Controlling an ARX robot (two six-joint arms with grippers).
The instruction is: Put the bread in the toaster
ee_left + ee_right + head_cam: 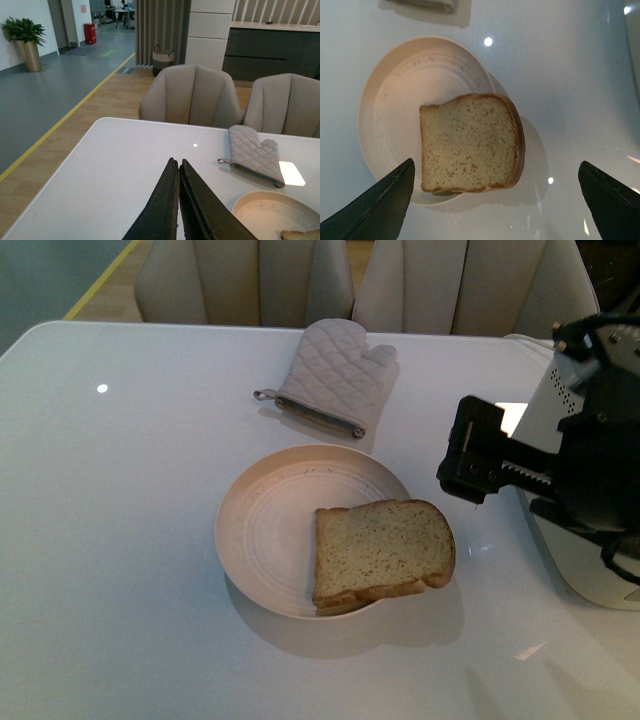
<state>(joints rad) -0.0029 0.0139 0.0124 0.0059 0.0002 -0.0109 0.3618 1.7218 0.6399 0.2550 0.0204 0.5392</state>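
Observation:
The bread, a tan speckled slice with a brown crust, lies flat on a round cream plate and overhangs its near right rim. In the right wrist view the bread lies below my right gripper, which is open, wide and empty above it. In the front view my right gripper hangs just right of the plate. The white dotted toaster stands at the right, mostly hidden behind the right arm. My left gripper is shut and empty over the bare table, left of the plate.
A grey quilted oven mitt lies behind the plate; it also shows in the left wrist view. Two beige chairs stand at the table's far edge. The white table stretches to the left.

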